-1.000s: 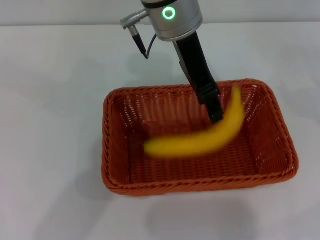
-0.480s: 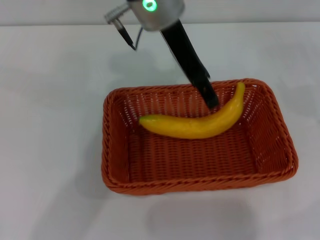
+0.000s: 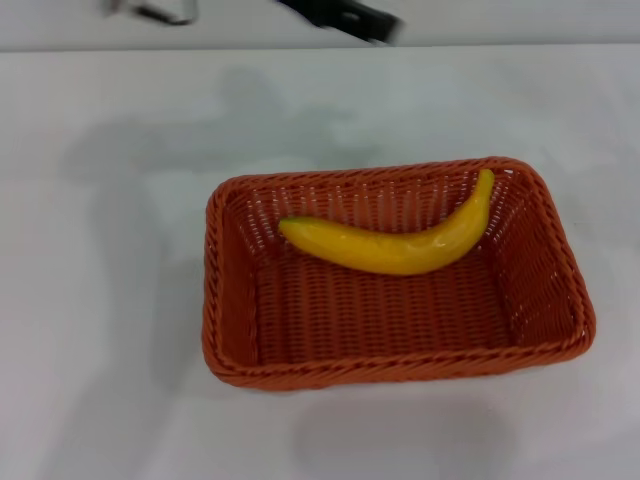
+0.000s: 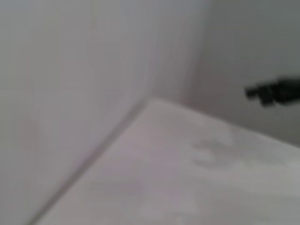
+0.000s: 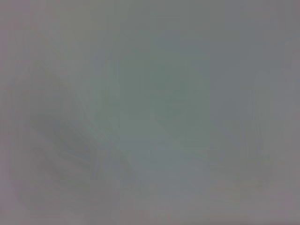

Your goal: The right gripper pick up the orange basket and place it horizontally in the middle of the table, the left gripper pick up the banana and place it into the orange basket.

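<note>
Banana (image 3: 390,250) inside the orange basket (image 3: 215,300), resting on the woven floor toward the far wall; long axis running roughly along the basket's long side, tilted a little, stem end raised against the right far corner, blunt dark-tipped end toward the left wall; curve bowed toward the near side.

Orange basket lying with its long side across the view, about the middle of the white surface (image 3: 90,260), flat on its base, nothing else in it.

Left gripper (image 3: 350,18) only a dark blur at the far edge of the head view, well apart from the basket and beyond its far rim; touching neither banana nor basket; carrying nothing that can be made out; spread or pressed together, impossible to tell from the smear.

Right gripper nowhere in the head view; right wrist view a featureless grey, telling nothing; left wrist view facing a bare corner of the surface (image 4: 187,178) and a wall, no basket or banana in it.

Judging from this layout: both placements done, basket set and banana in it; no grasp left to line up; for any coming move, banana toward the near side of the left gripper and below it, so only clearing away from the basket remaining, with little risk of nudging the rim.
</note>
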Controlling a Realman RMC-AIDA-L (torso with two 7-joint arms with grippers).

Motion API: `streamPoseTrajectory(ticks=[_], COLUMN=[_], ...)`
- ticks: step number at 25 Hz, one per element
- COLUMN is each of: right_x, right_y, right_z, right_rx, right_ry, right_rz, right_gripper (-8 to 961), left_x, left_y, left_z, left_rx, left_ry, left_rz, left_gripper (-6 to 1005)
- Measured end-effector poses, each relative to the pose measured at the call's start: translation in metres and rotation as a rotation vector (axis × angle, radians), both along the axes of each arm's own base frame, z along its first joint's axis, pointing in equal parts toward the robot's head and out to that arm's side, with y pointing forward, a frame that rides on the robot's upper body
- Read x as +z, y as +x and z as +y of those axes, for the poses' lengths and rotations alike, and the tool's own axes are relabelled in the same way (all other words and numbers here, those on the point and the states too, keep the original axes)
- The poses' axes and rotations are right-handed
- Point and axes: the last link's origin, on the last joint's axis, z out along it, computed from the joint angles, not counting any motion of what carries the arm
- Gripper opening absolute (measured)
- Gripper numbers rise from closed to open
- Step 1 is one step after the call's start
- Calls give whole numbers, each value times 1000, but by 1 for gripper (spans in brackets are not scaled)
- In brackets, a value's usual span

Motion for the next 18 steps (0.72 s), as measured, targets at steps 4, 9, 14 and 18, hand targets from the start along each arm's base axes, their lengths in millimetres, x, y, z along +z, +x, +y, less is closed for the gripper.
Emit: streamPoseTrajectory(ticks=[4,9,14,18], right_x=[-8,-30,-42,-48], right_y=[0,-3,-7,-6], right_z=[-4,-9,-14,-16], right_rx=[46,146,249,276], right_ry=[33,115,259,295], right_rz=[-15,-37,-39,-13], right_gripper=[724,725,724,724], left_x=[25,56,78,92], left_y=[-43,-109,-176,-225], left_z=[-8,-35,-79,-129], left_rx=[9,18,58,99], left_ry=[135,353,563,749], left_rz=[-152,-354,-459,-537], left_gripper=[779,782,784,783])
